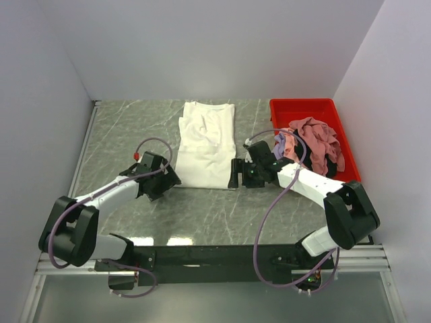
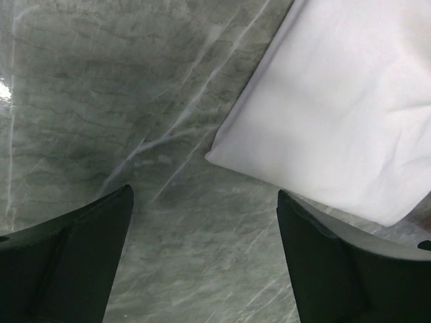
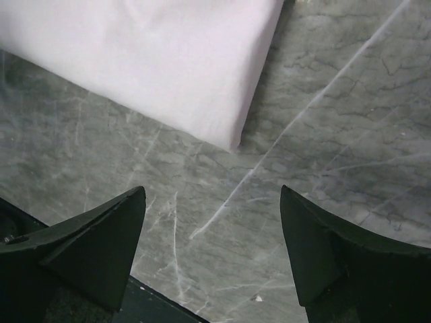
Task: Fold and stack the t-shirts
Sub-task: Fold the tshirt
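A white t-shirt (image 1: 207,142) lies folded into a long rectangle at the middle of the table, its near edge toward the arms. Its near left corner (image 2: 337,114) shows in the left wrist view, its near right corner (image 3: 168,60) in the right wrist view. My left gripper (image 1: 172,180) stands open just left of the near left corner, nothing between its fingers (image 2: 87,249). By the near right corner, my right gripper (image 1: 234,173) is also open and empty over bare table. More t-shirts, pink (image 1: 315,136) and lavender (image 1: 280,142), lie crumpled in the red bin.
The red bin (image 1: 303,108) stands at the back right, against the right wall. White walls close the table on three sides. Grey marbled table surface (image 1: 128,128) shows left of the folded shirt and in front of it (image 1: 215,215).
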Robot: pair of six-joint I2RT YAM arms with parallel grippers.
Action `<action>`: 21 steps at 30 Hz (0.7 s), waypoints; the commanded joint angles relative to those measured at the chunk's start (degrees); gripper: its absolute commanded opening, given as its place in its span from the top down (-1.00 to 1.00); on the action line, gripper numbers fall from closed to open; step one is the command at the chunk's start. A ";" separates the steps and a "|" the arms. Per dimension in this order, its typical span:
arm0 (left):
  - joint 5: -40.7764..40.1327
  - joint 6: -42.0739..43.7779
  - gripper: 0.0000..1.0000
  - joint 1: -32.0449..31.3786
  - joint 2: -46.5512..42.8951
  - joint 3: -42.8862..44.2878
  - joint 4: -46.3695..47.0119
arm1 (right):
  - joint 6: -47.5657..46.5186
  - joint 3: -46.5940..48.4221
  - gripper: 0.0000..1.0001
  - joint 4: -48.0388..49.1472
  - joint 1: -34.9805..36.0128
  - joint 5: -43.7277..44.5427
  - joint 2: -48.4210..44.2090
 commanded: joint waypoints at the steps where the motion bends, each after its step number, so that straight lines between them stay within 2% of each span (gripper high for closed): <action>1: -0.39 -0.37 -0.83 -0.08 1.39 1.28 2.49 | -0.73 0.71 -0.74 2.94 0.08 -1.11 -0.61; 7: -2.15 -0.02 -0.34 -0.08 2.89 2.34 2.58 | -0.29 0.97 -0.75 2.76 0.17 -0.15 0.80; 13: -1.27 0.68 -0.20 -0.08 5.08 2.34 4.07 | -0.03 1.59 -0.75 2.06 0.26 0.21 2.03; 21: 1.10 1.39 0.16 -0.17 9.91 3.56 6.09 | -0.20 2.03 -0.74 1.79 0.44 -0.06 3.62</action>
